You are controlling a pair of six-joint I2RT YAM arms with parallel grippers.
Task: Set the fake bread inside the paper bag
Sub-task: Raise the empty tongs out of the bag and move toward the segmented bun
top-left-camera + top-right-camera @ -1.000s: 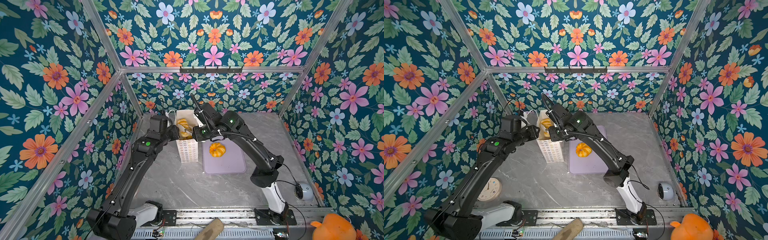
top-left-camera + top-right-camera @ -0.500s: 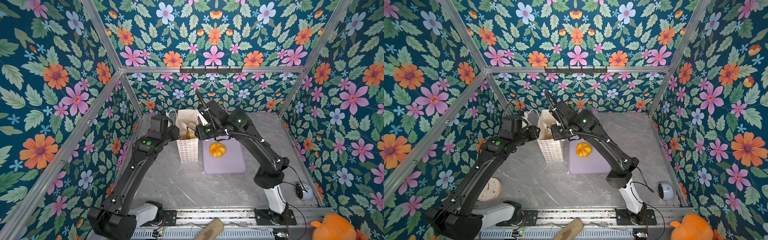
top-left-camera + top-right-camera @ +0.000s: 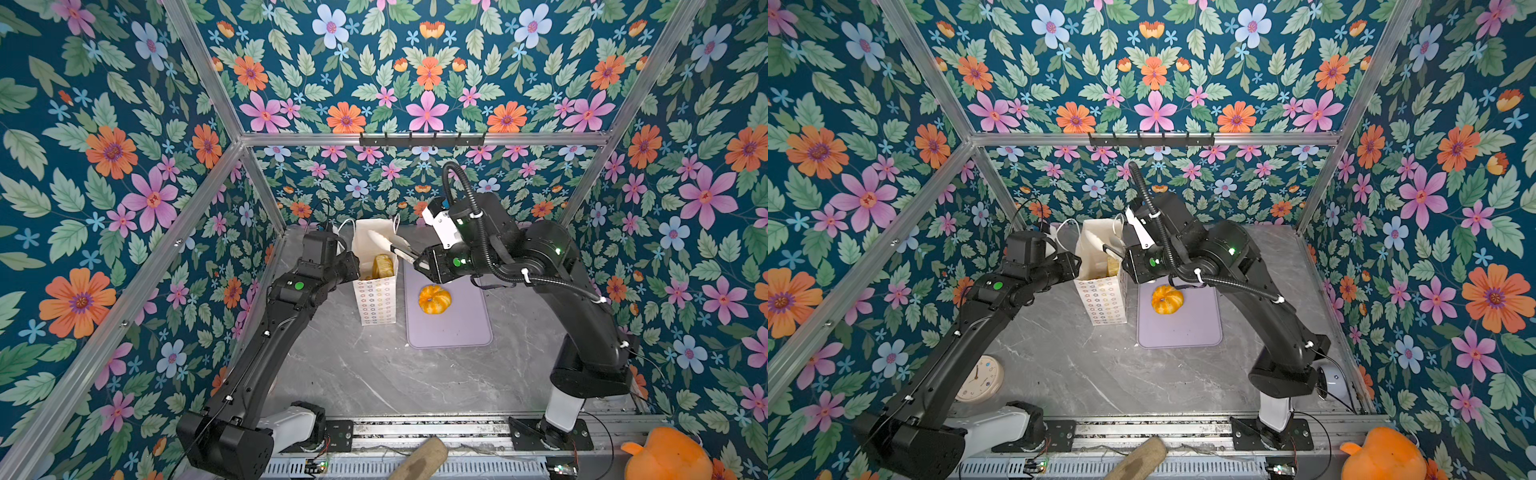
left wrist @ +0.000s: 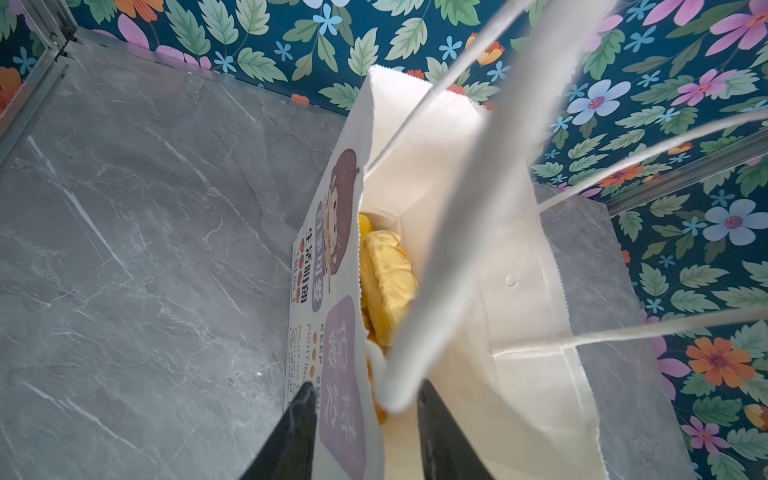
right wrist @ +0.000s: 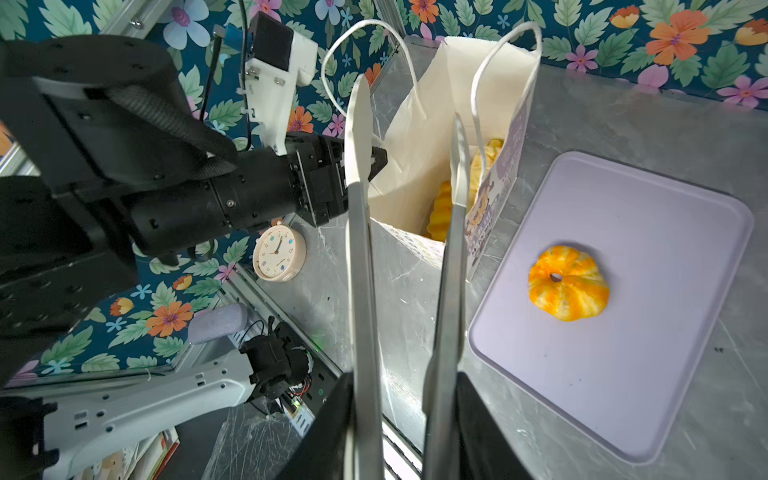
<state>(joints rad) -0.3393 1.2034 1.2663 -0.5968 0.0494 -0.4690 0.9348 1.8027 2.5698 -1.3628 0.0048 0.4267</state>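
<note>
1. Paper bag (image 3: 376,301) stands upright on the grey marble table (image 3: 374,374) with its mouth open, just beside the left edge of a lilac tray (image 3: 453,328).
2. Fake bread (image 4: 386,282) lies inside the bag. Several golden pieces are visible through the mouth in both wrist views.
3. One ring-shaped bun (image 3: 434,298) rests alone on the tray's far half, apart from the bag.
4. Left gripper (image 4: 361,395) is at the bag's left rim. Its fingers (image 4: 299,432) sit one outside and one inside the wall, not pinching the paper.
5. Right gripper (image 5: 405,386) is clamped on a pair of tongs (image 5: 361,249), pressing the handles from both sides.
6. Tongs' arms are spread apart at the tips and reach over the top of the bag.
7. Cream clock (image 3: 980,378) lies on the table near the left arm's base.
</note>
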